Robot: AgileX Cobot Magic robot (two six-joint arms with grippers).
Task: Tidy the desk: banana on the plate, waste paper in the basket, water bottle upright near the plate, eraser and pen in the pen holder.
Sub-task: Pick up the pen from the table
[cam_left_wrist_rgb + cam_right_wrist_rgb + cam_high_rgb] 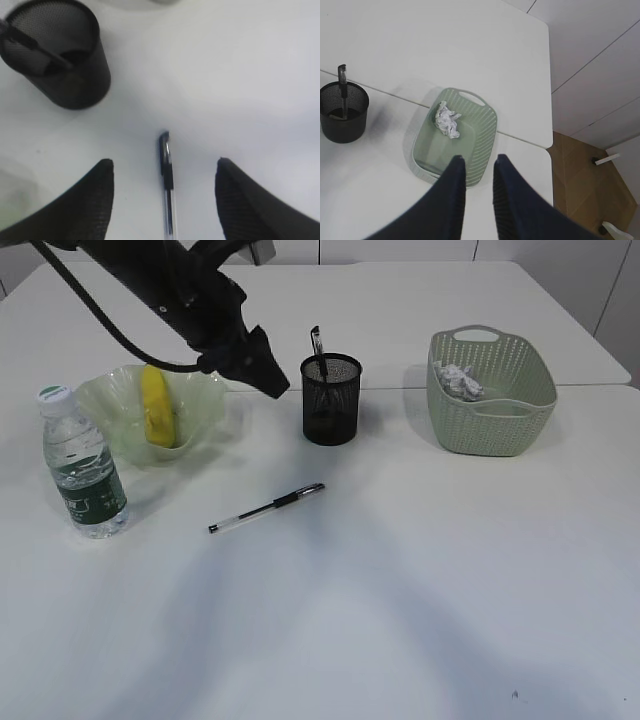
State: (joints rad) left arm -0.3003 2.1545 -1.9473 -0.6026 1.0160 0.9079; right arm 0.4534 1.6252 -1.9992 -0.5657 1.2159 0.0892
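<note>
A pen (267,508) lies loose on the white surface (400,600), the one job apparently left. The left claw (165,172) hangs above it, spread wide. At nine o'clock, the bottle (83,464) stands beside the plate (205,405) holding the banana (157,406). Farther back, the pen holder (331,400) already holds something dark; paper (460,381) sits in the basket (490,430) at two o'clock. The right claw (479,165), fingers narrow, holds nothing.

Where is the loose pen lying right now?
In the exterior view the pen lies flat on the table, left of centre, in front of the pen holder and right of the water bottle. In the left wrist view it lies below the open left gripper.
</note>
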